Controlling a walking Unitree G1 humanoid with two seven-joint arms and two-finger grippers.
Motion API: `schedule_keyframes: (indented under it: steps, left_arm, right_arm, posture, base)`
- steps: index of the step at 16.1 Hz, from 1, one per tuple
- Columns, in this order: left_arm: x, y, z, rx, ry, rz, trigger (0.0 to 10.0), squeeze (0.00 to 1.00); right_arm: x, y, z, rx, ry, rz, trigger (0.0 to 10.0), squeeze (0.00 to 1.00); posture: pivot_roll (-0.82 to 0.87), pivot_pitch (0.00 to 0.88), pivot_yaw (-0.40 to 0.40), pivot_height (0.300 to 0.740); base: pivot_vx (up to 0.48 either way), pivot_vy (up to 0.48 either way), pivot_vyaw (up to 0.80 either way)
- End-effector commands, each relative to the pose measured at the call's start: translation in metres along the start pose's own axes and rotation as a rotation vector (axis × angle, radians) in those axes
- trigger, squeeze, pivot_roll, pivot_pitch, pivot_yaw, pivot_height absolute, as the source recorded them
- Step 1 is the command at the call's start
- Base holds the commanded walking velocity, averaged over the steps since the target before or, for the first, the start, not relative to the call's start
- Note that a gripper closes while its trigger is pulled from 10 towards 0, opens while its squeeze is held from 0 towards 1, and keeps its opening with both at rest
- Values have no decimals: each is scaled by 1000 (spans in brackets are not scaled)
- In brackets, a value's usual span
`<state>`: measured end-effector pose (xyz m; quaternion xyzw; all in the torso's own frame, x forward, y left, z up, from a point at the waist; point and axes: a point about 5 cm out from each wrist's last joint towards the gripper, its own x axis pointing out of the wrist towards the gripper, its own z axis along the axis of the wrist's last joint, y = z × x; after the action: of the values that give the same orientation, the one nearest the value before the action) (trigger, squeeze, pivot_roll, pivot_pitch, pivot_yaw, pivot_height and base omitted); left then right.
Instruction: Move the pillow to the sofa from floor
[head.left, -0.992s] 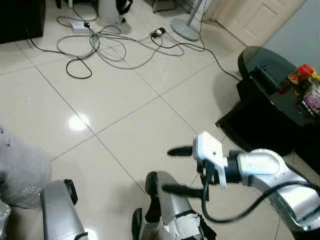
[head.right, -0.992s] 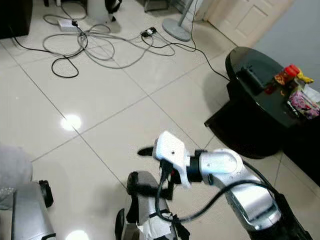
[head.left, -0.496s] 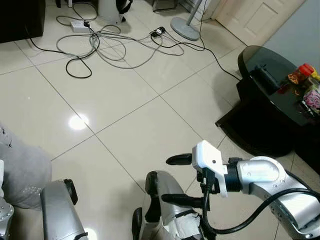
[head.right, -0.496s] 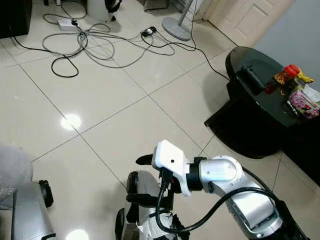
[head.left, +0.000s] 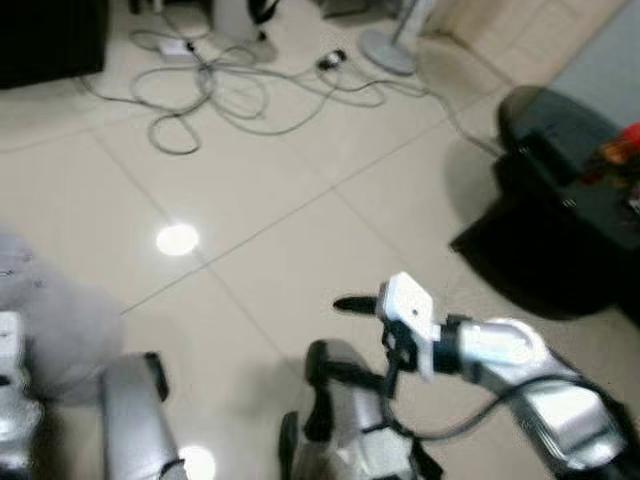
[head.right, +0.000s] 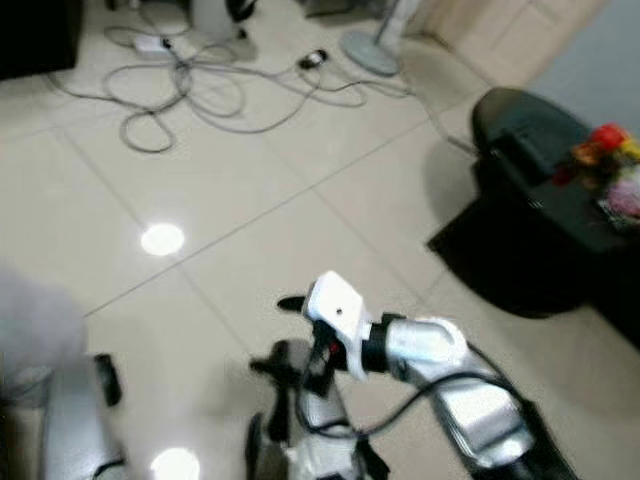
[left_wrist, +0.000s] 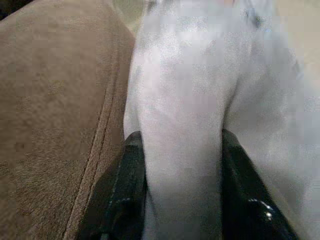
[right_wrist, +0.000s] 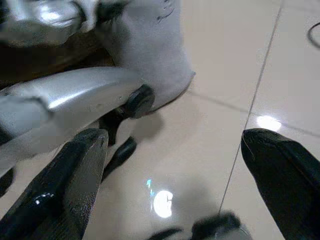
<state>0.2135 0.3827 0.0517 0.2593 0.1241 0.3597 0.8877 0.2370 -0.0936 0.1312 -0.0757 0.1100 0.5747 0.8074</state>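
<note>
I keep the left gripper (left_wrist: 182, 195) clenched on the pillow (left_wrist: 200, 100), right gripper (right_wrist: 170, 175) released, and lift over the sofa (left_wrist: 50, 110) edge before letting go.

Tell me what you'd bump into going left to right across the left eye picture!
Grey pillow → the shiny light spot on the floor → the robot's right hand → black round table with a red thing on it.
</note>
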Motion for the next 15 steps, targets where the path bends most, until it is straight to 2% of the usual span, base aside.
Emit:
schedule_keyframes:
  steps: [1, 3, 4, 7, 8, 10, 11, 12, 13, 14, 15]
  left_arm:
    - [-5, -10, 1, -32, -26, -42, 0, 0]
    - [-17, -48, 26, -130, -159, -165, 0, 0]
    - [-20, -60, 36, -146, -203, -216, 0, 0]
    - [-27, -83, 62, -208, -295, -329, 0, 0]
    - [-28, -86, 66, -216, -309, -343, 0, 0]
    - [-30, -98, 90, -265, -369, -413, 0, 0]
    - [-30, -99, 93, -273, -373, -422, 0, 0]
    - [-30, -105, 105, -362, -358, -458, 3294, 0]
    - [-31, -107, 110, -388, -362, -474, 9373, 0]
    - [-37, -114, 116, -424, -350, -525, 10000, 0]
    - [-40, -117, 117, -414, -352, -548, 10000, 0]
  right_arm:
    - [0, -4, -7, 1, 16, -38, 10000, 0]
    - [13, -9, -11, 16, -33, -95, 10000, 0]
    - [16, -11, -14, 18, -44, -115, 10000, 0]
    - [25, -20, -19, 21, -75, -201, 10000, 0]
    - [26, -23, -20, 21, -79, -219, 10000, 0]
    - [26, -39, -24, 37, -92, -365, 10000, 0]
    - [26, -42, -25, 42, -86, -393, 10000, 0]
    - [22, -51, -30, 71, -77, -488, 10000, 0]
    - [19, -53, -32, 79, -70, -519, 10000, 0]
    - [15, -55, -41, 84, -36, -577, 10000, 0]
    - [14, -56, -46, 82, -18, -601, 10000, 0]
  posture:
    - [25, 138, -269, 541]
    - [96, 111, -193, 541]
    - [111, 101, -172, 541]
    - [152, 62, -81, 541]
    - [157, 53, -66, 541]
    - [172, 5, -12, 541]
    - [172, 5, -12, 541]
    - [173, 0, 3, 541]
    - [172, 0, 4, 541]
    - [166, 0, 7, 541]
    - [166, 0, 6, 541]
  base:
    - [0, 0, 0]
    - [0, 0, 0]
    - [0, 0, 0]
    - [0, 0, 0]
    - [0, 0, 0]
    - [0, 0, 0]
    - [0, 0, 0]
    - [0, 0, 0]
    - [0, 0, 0]
    - [0, 0, 800]
    - [0, 0, 800]
